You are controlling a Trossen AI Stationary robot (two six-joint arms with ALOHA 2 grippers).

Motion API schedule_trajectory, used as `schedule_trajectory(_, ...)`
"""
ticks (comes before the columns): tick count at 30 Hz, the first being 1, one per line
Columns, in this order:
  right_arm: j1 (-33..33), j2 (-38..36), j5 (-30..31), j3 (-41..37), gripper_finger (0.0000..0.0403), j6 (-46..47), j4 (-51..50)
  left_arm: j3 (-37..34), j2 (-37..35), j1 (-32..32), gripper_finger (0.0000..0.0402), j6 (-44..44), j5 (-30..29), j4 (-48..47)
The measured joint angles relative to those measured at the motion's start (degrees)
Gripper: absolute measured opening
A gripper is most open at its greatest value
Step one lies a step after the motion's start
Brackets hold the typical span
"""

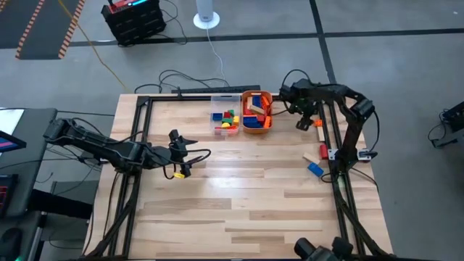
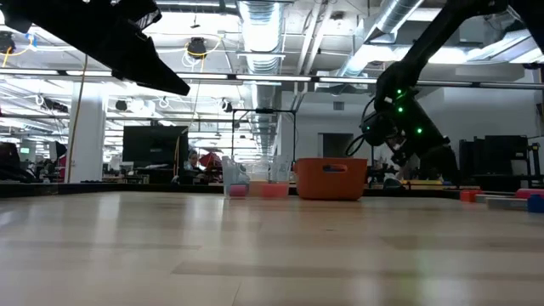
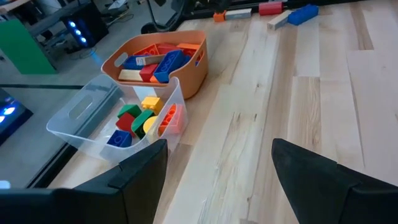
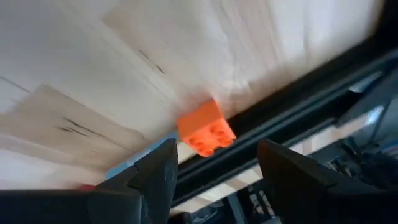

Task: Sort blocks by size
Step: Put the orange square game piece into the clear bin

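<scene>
Pale wood table [image 1: 239, 196]; right pincer [image 1: 307, 120] gapes, seemingly above orange block [image 4: 205, 129].

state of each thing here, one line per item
left gripper: open, empty, over bare table
right gripper: open, empty, above orange block
clear tub: upright, holds small blocks
orange tub: upright, holds larger blocks
blue block: loose on table
</scene>
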Motion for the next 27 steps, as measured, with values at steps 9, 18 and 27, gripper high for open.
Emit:
schedule_trajectory(9, -0.02, 4.16, 1.77, 0.0, 0.0254, -0.72, 0.31, 0.0, 0.01, -0.02, 0.028, -0.09, 0.0, 0.04)
schedule_trajectory(18, -0.07, 5.36, -0.95, 0.11, 0.0254, 0.29, 0.06, 0.0, 0.02, -0.02, 0.028, -0.39, 0.0, -0.41)
schedule_trajectory(27, 0.92, 5.36, -6.03, -1.42, 0.0254, 7.59, -2.4, 0.0, 0.0, -0.02, 0.028, -0.96, 0.0, -1.0)
